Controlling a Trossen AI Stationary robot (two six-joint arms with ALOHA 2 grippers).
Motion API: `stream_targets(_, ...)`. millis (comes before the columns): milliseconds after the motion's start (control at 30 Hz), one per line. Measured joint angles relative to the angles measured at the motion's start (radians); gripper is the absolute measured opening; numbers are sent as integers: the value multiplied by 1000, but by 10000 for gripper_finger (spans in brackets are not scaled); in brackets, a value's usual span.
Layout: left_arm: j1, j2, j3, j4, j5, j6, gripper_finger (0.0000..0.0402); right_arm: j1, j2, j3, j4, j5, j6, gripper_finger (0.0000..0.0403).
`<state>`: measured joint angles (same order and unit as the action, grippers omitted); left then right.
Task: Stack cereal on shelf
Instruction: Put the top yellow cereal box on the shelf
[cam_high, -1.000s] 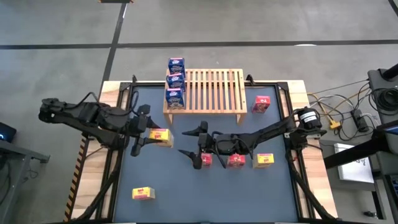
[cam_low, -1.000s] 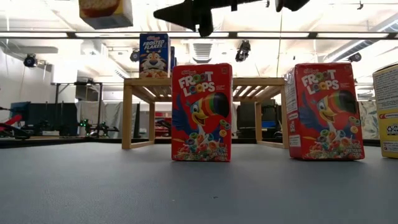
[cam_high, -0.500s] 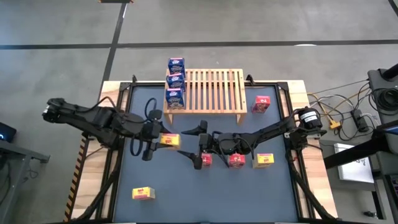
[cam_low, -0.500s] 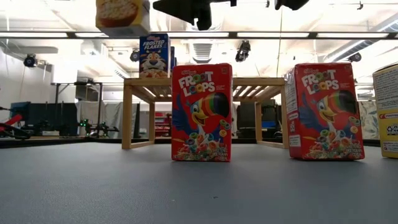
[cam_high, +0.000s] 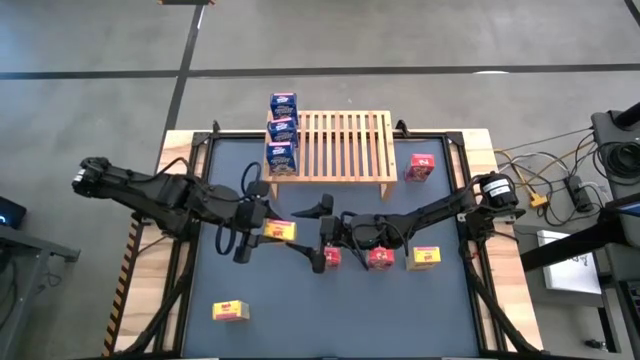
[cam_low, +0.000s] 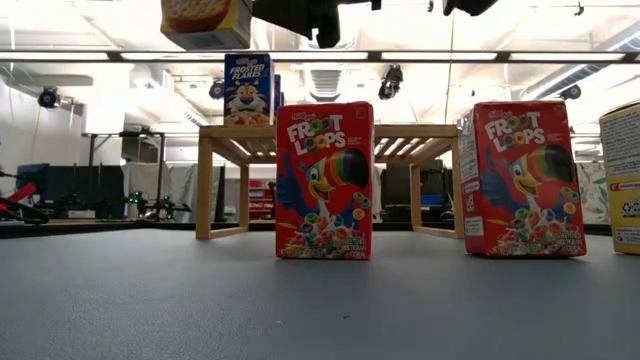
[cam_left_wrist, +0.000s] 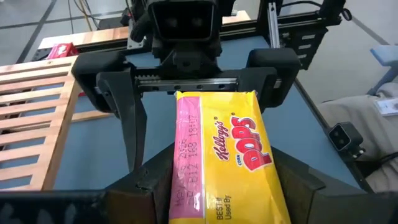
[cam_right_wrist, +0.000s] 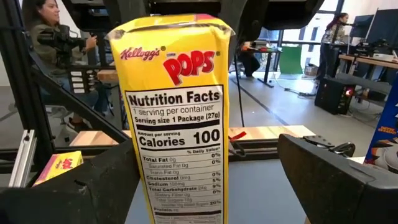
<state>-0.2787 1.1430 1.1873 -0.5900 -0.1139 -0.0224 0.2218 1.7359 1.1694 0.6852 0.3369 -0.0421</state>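
Note:
My left gripper (cam_high: 262, 230) is shut on a yellow cereal box (cam_high: 278, 230) held in the air over the table's middle. My right gripper (cam_high: 300, 230) faces it and is open. Its fingers (cam_right_wrist: 93, 186) stand on either side of the box's far end (cam_right_wrist: 180, 81) without touching it. The wooden slatted shelf (cam_high: 345, 145) stands at the far edge, with three blue boxes (cam_high: 282, 130) in a row on its left end. Two red boxes (cam_low: 324, 180) stand on the table below the right arm. My left gripper pinches the yellow box between its two fingers at the box's end nearest the gripper, one finger against the pink narrow side (cam_left_wrist: 186, 193). The fingers come from the table's left, slanting a little down, and lie along the box. The box is lifted clear and juts toward the right gripper.
A third red box (cam_high: 421, 167) stands at the shelf's right end on the table. One yellow box (cam_high: 424, 258) stands right of the red pair, and another (cam_high: 230, 312) lies near the front left. People are in the room beyond the table.
My left gripper has carried the yellow box toward the table's right, up to the right gripper's open fingers. The box has stayed clear of the table. My right gripper has kept its place and stayed open.

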Motion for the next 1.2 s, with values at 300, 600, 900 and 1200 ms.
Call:
stream_targets(300, 0, 16, 22, -2, -1, 16, 174, 0, 0, 0, 0, -11, -16, 276)
stream_targets(600, 0, 14, 24, 0, 0, 18, 174, 0, 0, 0, -1, -55, -24, 204)
stream_targets(900, 0, 12, 24, -5, 0, 21, 174, 0, 0, -1, -3, -56, -21, 168)
stream_targets(1200, 0, 10, 24, -8, -6, 21, 191, 0, 0, -1, -3, -56, -8, 163)
